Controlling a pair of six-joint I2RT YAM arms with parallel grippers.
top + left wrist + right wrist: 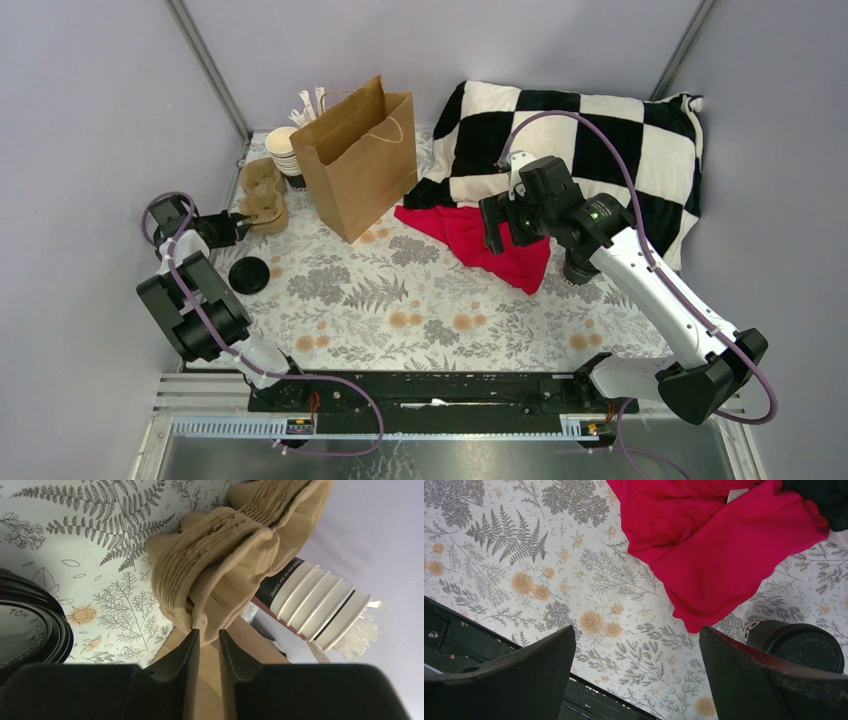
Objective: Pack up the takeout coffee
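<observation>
The small dark paper cup with a round black plastic lid [802, 649] is the hardest thing to see. From overhead the right arm's black wrist covers most of it. In the right wrist view a dark finger cuts across its lower edge.

The left end effector [209, 639] has its jaws drawn narrow, almost together. The rim of the stack of tan moulded-pulp cup carriers [225, 555] sits right at the fingertips, but I cannot tell whether it is actually pinched. A stack of black plastic lids [249, 274] runs off the left edge of that wrist view, and only an embossed "HOT" is readable.

The cup stands upright on the fern-and-flower printed surface [400, 300], towards the right, just beside the low tip of the crumpled red cloth [480, 245]. The right end effector [636, 630] hangs above that cloth's edge with its jaws spread wide, holding nothing. The cup lies outside the jaws, beyond the finger on the right of that view. It is well apart from the left end effector.

At the back stands an upright brown paper bag [355, 165] with a cord handle. Beside it is a nested stack of lidless paper cups [320, 605] with white ribbed rims and a dark printed wall. A soft black-and-white checked pillow [590, 130] fills the back right, with the red cloth touching it.
</observation>
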